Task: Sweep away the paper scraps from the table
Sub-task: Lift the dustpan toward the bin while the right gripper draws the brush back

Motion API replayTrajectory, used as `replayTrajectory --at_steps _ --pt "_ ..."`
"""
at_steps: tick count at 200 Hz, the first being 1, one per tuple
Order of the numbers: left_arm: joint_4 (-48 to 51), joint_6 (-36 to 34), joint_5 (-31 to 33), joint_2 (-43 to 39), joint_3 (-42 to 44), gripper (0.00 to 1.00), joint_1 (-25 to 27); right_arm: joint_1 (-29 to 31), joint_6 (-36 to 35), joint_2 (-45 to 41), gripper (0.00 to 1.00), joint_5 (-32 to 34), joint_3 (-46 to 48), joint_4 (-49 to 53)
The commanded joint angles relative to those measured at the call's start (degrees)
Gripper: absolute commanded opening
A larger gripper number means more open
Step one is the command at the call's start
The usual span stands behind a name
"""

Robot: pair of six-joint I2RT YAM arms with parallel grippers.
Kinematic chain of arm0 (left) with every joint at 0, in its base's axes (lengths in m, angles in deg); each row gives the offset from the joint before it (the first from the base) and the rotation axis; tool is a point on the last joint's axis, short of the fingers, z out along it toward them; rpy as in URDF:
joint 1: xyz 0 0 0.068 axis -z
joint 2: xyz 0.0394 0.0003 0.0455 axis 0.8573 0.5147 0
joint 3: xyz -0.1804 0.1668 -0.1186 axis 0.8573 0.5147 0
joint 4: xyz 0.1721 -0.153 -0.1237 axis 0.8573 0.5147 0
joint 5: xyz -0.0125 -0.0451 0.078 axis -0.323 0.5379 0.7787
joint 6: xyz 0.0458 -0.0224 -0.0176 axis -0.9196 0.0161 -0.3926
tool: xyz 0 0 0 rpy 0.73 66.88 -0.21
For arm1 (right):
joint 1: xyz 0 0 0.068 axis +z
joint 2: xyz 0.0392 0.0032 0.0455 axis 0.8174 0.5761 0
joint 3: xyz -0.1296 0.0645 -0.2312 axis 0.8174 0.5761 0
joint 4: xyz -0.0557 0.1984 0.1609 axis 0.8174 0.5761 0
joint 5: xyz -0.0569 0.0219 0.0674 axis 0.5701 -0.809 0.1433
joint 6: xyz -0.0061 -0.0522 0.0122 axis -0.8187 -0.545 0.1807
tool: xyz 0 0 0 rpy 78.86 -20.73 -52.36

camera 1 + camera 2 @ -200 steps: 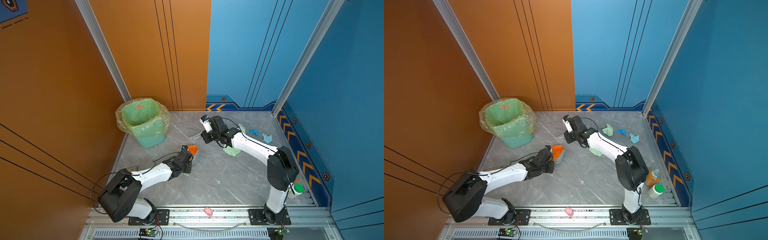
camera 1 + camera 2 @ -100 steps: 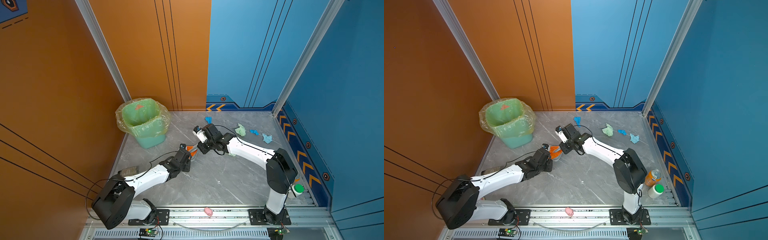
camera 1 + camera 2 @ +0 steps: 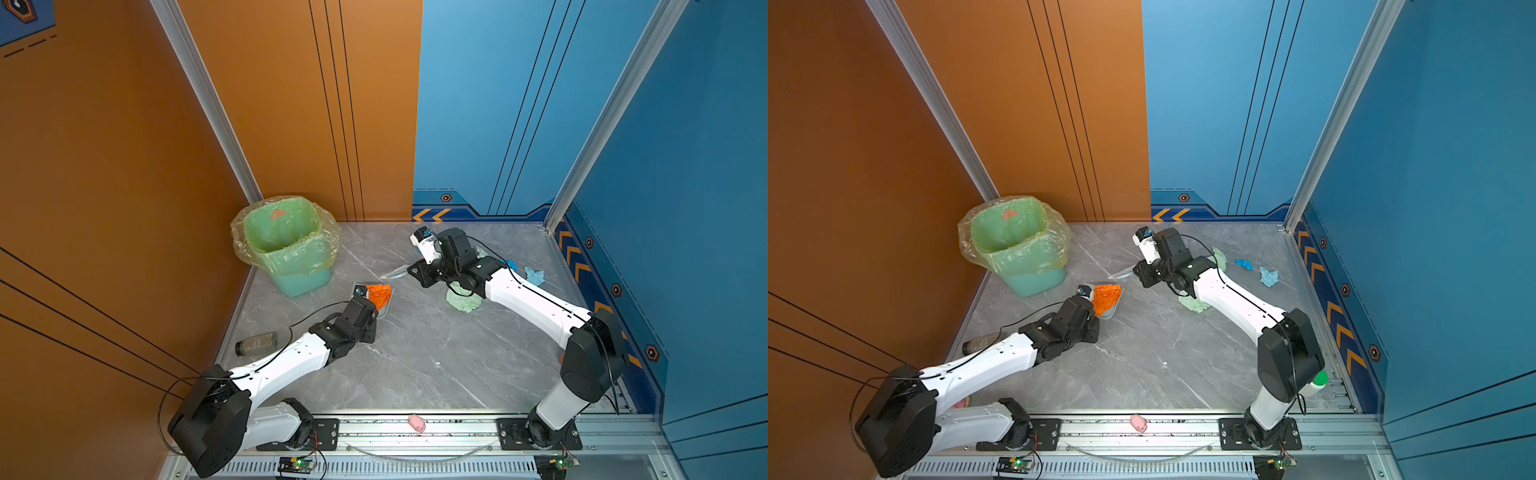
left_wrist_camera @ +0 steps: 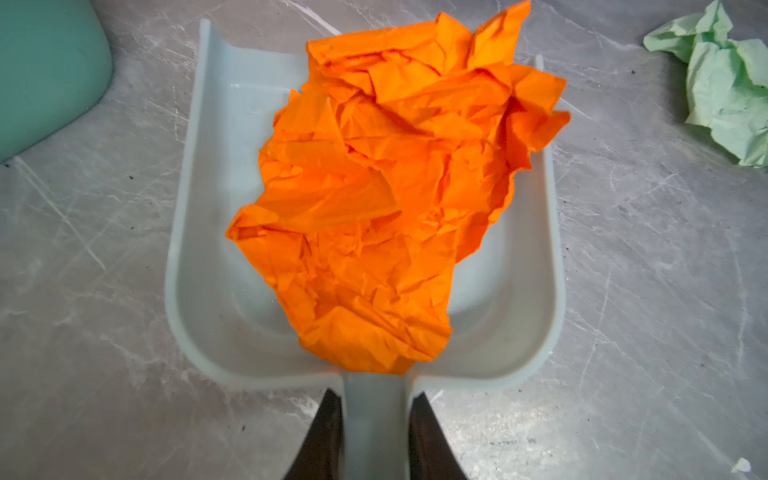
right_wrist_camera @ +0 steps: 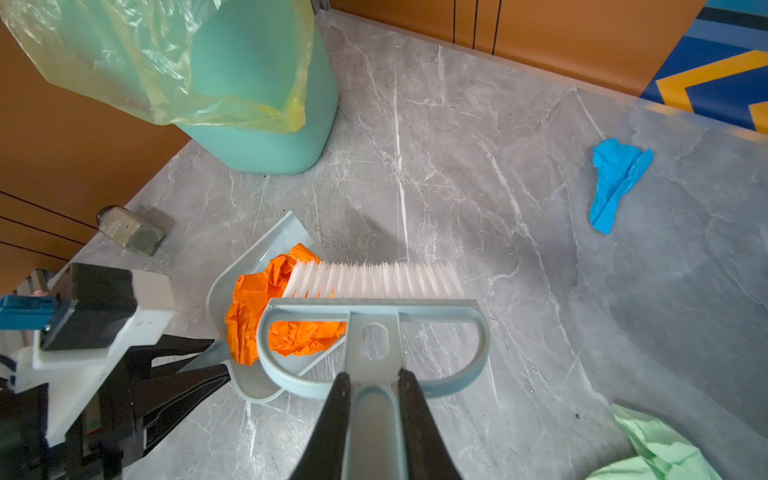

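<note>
In the grey-blue dustpan (image 4: 208, 249) lies a crumpled orange paper scrap (image 4: 386, 187). A pale green scrap (image 3: 461, 300), a blue scrap (image 5: 615, 183) and a light blue scrap (image 3: 534, 275) lie loose on the marble bench (image 3: 415, 365). The left tool (image 4: 376, 397) clamps the dustpan's handle, and the right tool (image 5: 372, 378) clamps the brush (image 5: 374, 307) by its handle. The paper looks feather-light, soft and springy, so it is probably better pushed with bristles than pinched.

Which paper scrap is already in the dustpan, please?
The orange scrap: it alone sits in the dustpan in the left gripper; the green scrap and blue scrap lie on the table.
</note>
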Motion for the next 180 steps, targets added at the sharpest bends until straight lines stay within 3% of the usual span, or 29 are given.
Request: replayTrajectory --at_steps 1,66,115,180 --pt "5.07 -1.57 1.76 -2.09 -3.62 0.0 -0.56 -1.09 2.09 -3.31 0.0 -1.86 1.75 -2.52" --pt "17.69 -4.05 3.42 -8.06 -12.68 0.0 -2.23 -7.93 5.43 -9.8 0.0 -1.01 8.71 -6.72" --pt "24.13 -5.85 0.34 -10.89 -21.44 0.0 -7.82 -11.92 6.06 -12.09 0.0 -0.42 10.14 -5.99" --pt "29.7 -8.08 -7.88 -8.64 -34.32 0.0 -19.59 -12.75 6.6 -11.73 0.0 -1.79 10.69 -6.23"
